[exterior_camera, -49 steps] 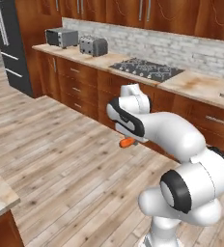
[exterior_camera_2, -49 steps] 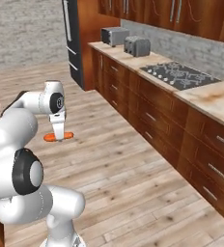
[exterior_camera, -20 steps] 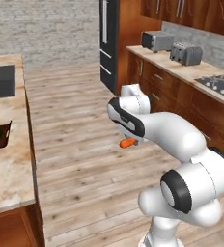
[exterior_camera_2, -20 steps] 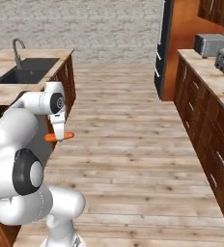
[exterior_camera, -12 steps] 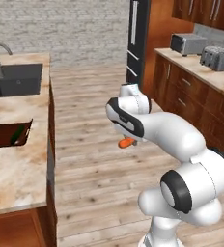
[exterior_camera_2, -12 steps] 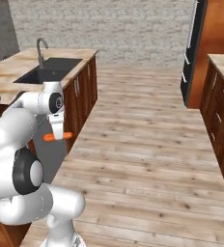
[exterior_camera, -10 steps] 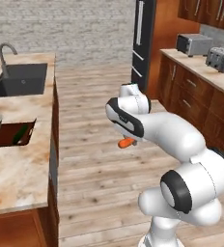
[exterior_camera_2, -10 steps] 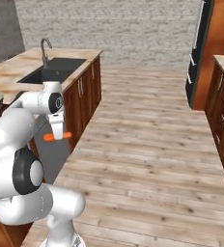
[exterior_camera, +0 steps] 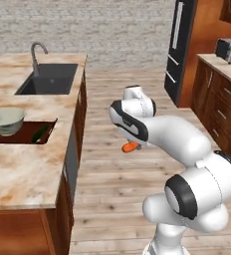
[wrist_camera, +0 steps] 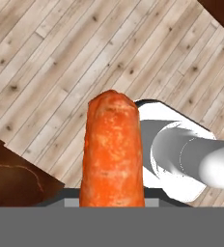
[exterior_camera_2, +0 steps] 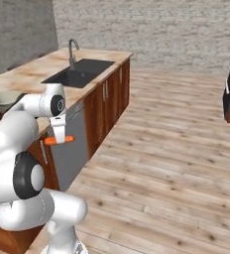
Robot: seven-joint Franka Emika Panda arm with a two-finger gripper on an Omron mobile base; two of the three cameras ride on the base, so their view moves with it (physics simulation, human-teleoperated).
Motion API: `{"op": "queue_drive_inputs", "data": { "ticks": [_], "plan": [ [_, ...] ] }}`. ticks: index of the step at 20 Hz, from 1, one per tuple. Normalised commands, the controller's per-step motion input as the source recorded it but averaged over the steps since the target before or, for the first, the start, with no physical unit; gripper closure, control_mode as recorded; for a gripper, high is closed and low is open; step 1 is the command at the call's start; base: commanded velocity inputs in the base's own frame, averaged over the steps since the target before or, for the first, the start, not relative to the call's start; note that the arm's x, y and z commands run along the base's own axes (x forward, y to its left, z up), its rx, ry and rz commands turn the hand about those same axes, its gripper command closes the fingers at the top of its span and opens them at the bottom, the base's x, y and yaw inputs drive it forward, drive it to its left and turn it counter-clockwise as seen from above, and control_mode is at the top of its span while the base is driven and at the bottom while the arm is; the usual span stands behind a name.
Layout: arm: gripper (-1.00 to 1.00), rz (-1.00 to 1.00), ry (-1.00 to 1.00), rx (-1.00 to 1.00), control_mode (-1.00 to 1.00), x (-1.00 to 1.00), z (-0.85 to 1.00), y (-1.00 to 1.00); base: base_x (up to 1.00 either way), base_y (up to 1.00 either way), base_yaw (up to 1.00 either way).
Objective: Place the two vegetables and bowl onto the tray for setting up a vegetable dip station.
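The gripper (exterior_camera_2: 58,140) is pinched across the carrot (exterior_camera_2: 58,140), which lies crosswise in the jaws over the wooden floor (exterior_camera_2: 161,163); in the hand view the carrot (wrist_camera: 113,149) runs straight up from between the finger tips, so the grip appears secure. Relative to the arm, the carrot's position matches that of a second ago: hand and load are unchanged. What has changed is the surroundings. The whole scene has shifted in both base views, which indicates that the base has driven and turned, not that any object has moved. The island counter (exterior_camera: 33,164) with its sink (exterior_camera: 50,79) now stands to the robot's left, no nearer than a second ago. On that counter lies the tray (exterior_camera: 10,137), with the bowl (exterior_camera: 6,121) standing on its far end and the dark green vegetable (exterior_camera: 40,133) lying on its near end. By this inspector's judgement two of the three items are already placed, the carrot is the last outstanding, and the remaining work is a reach left over the counter edge to set it on the free board surface.
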Motion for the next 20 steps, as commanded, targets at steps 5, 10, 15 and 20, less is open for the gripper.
{"op": "queue_drive_inputs", "data": {
  "ticks": [5, 10, 15, 20],
  "plan": [
    [1.0, 0.0, 0.0, 0.0, 1.0, 0.0, 0.0, 0.0, 0.11, -0.43, 0.3],
    [1.0, 0.0, 0.0, 0.0, 1.0, 0.0, 0.0, 0.0, 0.1, -0.43, 0.3],
    [1.0, 0.0, 0.0, 0.0, 1.0, 0.0, 0.0, 0.0, 0.12, -0.39, 0.36],
    [1.0, 0.0, 0.0, 0.0, 1.0, 0.0, 0.0, 0.0, 0.13, -0.36, 0.41]
  ]
}}
